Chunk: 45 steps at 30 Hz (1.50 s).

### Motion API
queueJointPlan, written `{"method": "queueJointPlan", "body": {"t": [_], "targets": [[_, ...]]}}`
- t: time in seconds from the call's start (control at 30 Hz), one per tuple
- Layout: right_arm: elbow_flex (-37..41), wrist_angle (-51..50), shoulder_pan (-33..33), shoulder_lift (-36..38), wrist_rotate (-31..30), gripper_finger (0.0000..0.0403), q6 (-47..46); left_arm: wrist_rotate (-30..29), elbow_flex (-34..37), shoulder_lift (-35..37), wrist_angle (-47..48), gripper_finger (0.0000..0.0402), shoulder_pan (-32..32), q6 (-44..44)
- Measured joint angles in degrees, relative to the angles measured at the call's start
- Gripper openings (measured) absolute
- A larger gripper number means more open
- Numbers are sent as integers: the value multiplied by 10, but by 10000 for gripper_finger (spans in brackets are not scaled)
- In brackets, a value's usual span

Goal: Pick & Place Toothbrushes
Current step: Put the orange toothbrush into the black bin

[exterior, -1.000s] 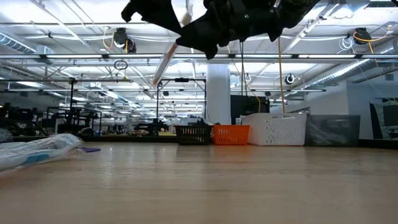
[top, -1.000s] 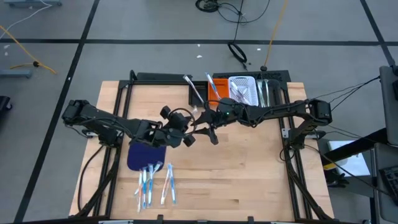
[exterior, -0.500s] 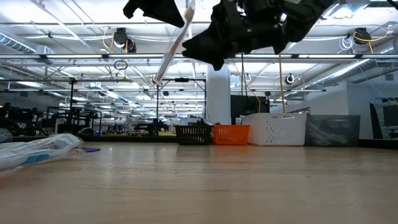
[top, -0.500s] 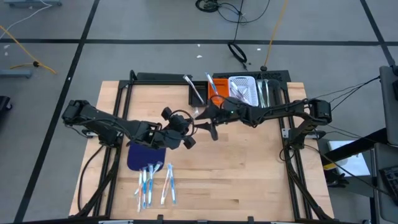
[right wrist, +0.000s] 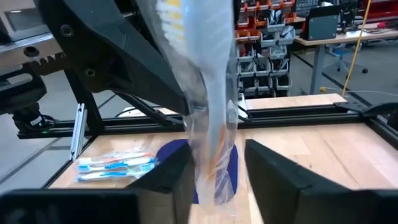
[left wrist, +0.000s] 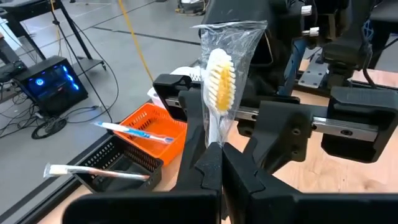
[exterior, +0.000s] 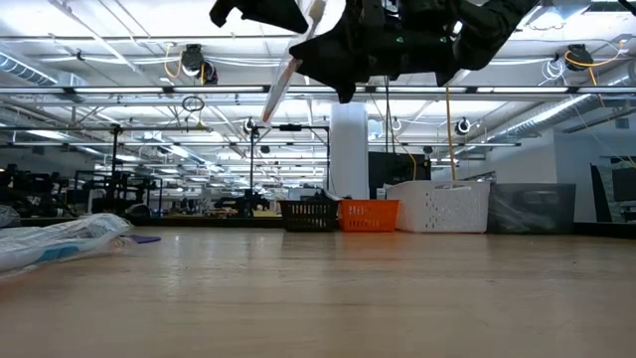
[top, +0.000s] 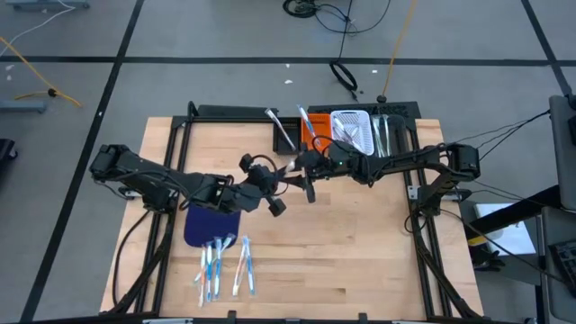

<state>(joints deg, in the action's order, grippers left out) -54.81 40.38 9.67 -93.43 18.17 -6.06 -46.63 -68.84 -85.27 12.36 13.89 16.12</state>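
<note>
High over the middle of the table, my left gripper (top: 279,184) is shut on a toothbrush (left wrist: 219,81) with yellow bristles in a clear wrapper. It also shows in the low view as a slanted stick (exterior: 283,75). My right gripper (right wrist: 214,177) faces it from the table's right, open. Its fingers stand on either side of the lower handle (right wrist: 212,158) without plainly touching. Several more toothbrushes (top: 225,265) lie flat near the table's front edge beside the dark blue mat (top: 209,225). My left gripper pinches the wrapped toothbrush between its two fingers on the handle just below the head (left wrist: 215,138). It comes from the table's left, slanting slightly down, and its fingers lie across the brush. The brush is lifted clear, head uppermost, with its lower end (exterior: 253,124) slanting down toward the table's left.
At the far edge stand a black bin (top: 286,137), an orange bin (top: 315,137) and a white bin (top: 353,130), each with toothbrushes inside or sticking out. Bare wood (top: 360,243) lies between the arms and the front edge.
My right gripper has tipped up toward level and drawn a little closer to the held toothbrush. The toothbrush has been tilted slightly more upright in my left gripper and stays clear of the table.
</note>
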Motion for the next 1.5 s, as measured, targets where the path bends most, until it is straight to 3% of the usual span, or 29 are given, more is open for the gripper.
{"method": "queueJointPlan", "body": {"t": [0.17,0.23,0.6,0.77,1.0,1.3,1.5], "targets": [[0,-1,0,0,0,33,3,1,0,0,1,1,-1,0],[0,-3,0,0,1,15,11,1,0,0,3,0,-1,0],[0,-26,3,0,1,9,11,1,0,0,13,29,0,-12],[0,-41,21,0,1,9,0,-14,0,17,33,66,0,-30],[-1,-83,86,0,-2,9,-14,-9,0,46,159,133,2,-8],[-95,-288,168,0,-61,9,21,14,0,47,244,157,2,91],[-128,-325,204,-1,-61,9,26,16,0,47,247,157,0,97]]}}
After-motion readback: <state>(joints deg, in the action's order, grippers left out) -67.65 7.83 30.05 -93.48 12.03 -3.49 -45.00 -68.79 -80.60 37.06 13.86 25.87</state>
